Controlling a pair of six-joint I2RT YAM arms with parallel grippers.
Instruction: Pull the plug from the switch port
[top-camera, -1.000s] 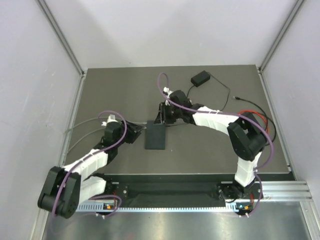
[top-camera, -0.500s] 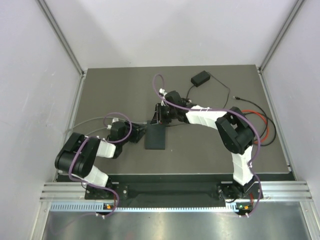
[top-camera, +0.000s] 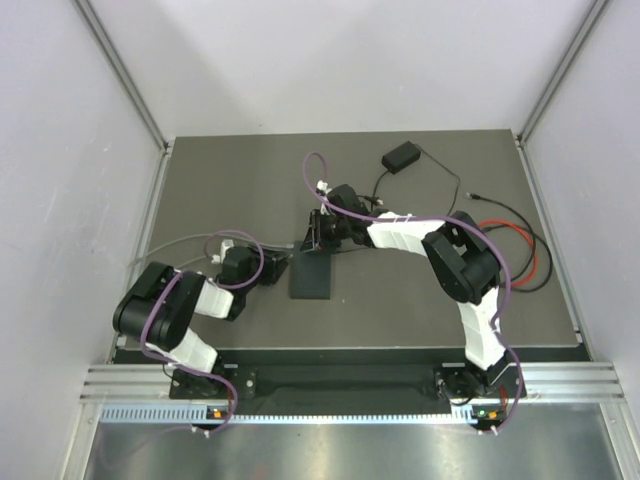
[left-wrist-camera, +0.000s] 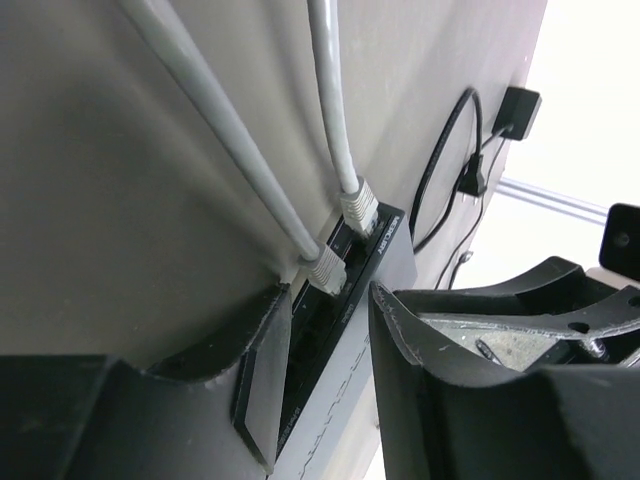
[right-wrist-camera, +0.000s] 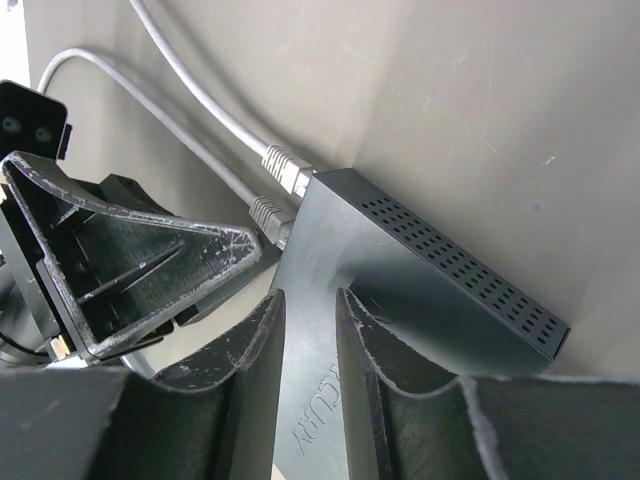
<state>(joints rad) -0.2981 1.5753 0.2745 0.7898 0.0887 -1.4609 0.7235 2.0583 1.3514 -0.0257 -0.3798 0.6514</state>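
Observation:
The black switch (top-camera: 312, 275) lies flat mid-table. Two grey cables end in clear plugs, one plug (left-wrist-camera: 327, 270) nearer my jaws and a second plug (left-wrist-camera: 358, 208) beyond it, both seated in the ports of the switch (left-wrist-camera: 375, 262). My left gripper (top-camera: 276, 268) (left-wrist-camera: 320, 335) is open, its fingers either side of the port edge, just short of the nearer plug. My right gripper (top-camera: 322, 236) (right-wrist-camera: 308, 325) sits over the top face of the switch (right-wrist-camera: 400, 265), jaws a narrow gap apart with nothing between them. Both plugs (right-wrist-camera: 283, 170) also show in the right wrist view.
A small black power brick (top-camera: 401, 157) with a thin black cord lies at the back. Red and black leads (top-camera: 522, 250) coil at the right. The grey cables (top-camera: 170, 248) trail off to the left edge. Grey walls and metal posts enclose the table.
The left arm has folded back with its elbow raised, and its jaws have narrowed at the switch's port edge. The right arm has leaned further in; its jaws have narrowed slightly.

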